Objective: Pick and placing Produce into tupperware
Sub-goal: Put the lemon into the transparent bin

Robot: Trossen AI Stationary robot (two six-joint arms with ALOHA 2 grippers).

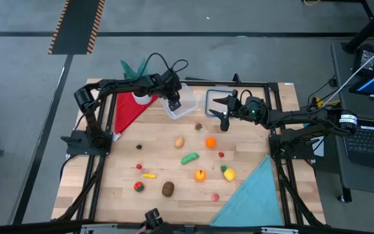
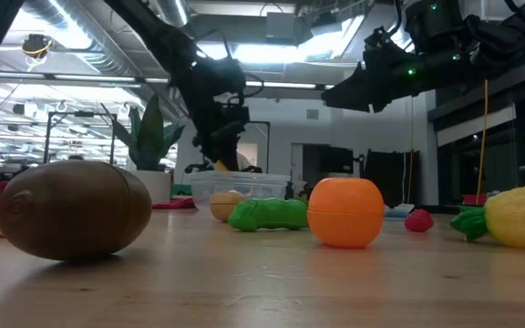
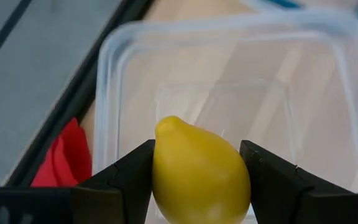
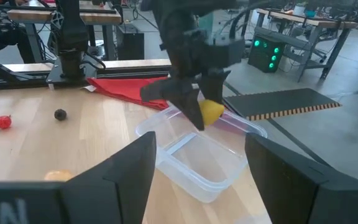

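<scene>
Jaws on my left gripper are clamped on a yellow lemon, hanging right above the tupperware at the bench's far edge; right gripper waits open nearby.

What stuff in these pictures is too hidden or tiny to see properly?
- Lower part of the yellow lemon: left wrist view, cut off by the picture's edge, between the left gripper fingers.
- Tupperware inside: low view, blocked by the green vegetable and the small tan round thing.
- Small dark thing: high view, too small to name.
- Right gripper finger bases: right wrist view, cut off at the edge.
</scene>
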